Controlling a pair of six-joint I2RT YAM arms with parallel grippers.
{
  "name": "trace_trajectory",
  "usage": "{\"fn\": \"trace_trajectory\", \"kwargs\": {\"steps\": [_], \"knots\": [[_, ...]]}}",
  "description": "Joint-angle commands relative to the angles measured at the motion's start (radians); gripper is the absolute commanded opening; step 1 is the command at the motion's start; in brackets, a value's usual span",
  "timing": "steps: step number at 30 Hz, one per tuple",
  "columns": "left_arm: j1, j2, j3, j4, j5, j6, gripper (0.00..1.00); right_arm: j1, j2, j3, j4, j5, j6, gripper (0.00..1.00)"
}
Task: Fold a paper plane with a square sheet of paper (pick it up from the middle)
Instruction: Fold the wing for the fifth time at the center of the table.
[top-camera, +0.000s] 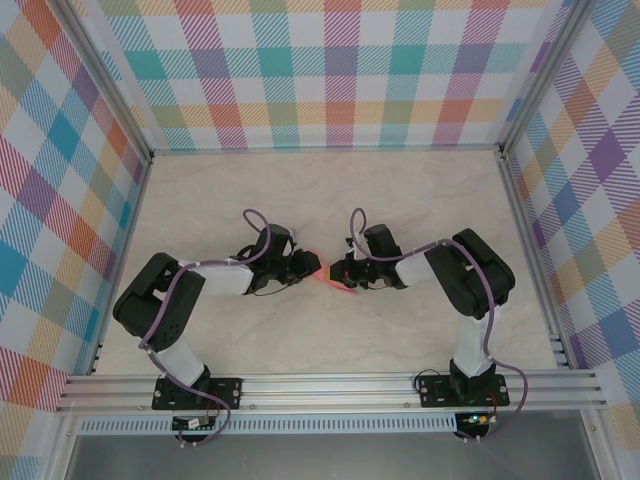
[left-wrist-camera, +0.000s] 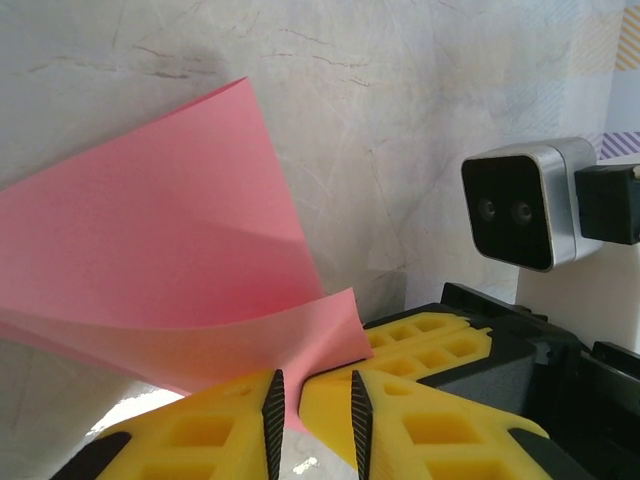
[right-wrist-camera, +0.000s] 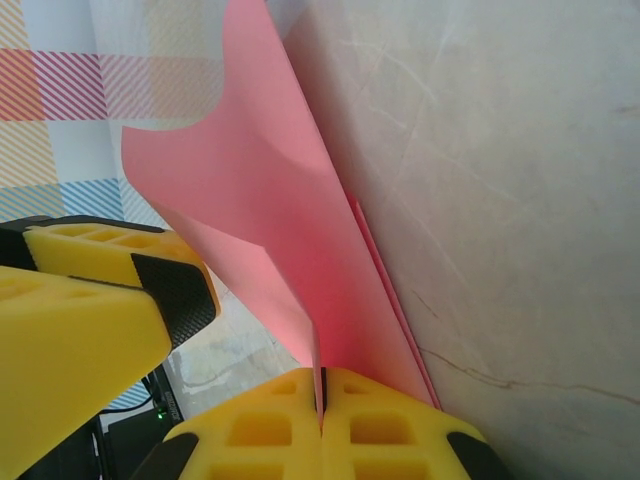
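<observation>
**A:** Where's the square sheet of paper (top-camera: 328, 278)?

**B:** Middle of the counter (top-camera: 330, 190), doubled over, with the upper leaf bowing loose. The right fingers (right-wrist-camera: 260, 430) come in from 3 o'clock and are clenched on the loose upper leaf, near a corner. The left fingers (left-wrist-camera: 200, 440) are at 9 o'clock, a slit apart, with the flap's corner at their tips.

**A:** How will it handle?

**B:** Featherweight and floppy, and it curls on its own. Any crease will probably stay, and a tug may tear it. I'd pinch lightly near the fold or a corner.
</observation>
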Motion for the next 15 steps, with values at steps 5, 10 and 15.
{"fn": "trace_trajectory", "kwargs": {"steps": [5,10,15], "knots": [[-0.015,0.02,0.039,-0.028,-0.016,0.019,0.24,-0.008,0.036,0.027,-0.081,-0.009,-0.022,0.0],[-0.015,0.039,0.047,-0.055,-0.035,0.019,0.23,-0.011,0.049,0.031,-0.096,-0.006,-0.022,0.01],[-0.016,0.06,0.058,-0.062,-0.041,0.018,0.22,-0.012,0.057,0.032,-0.105,-0.004,-0.021,0.01]]}}
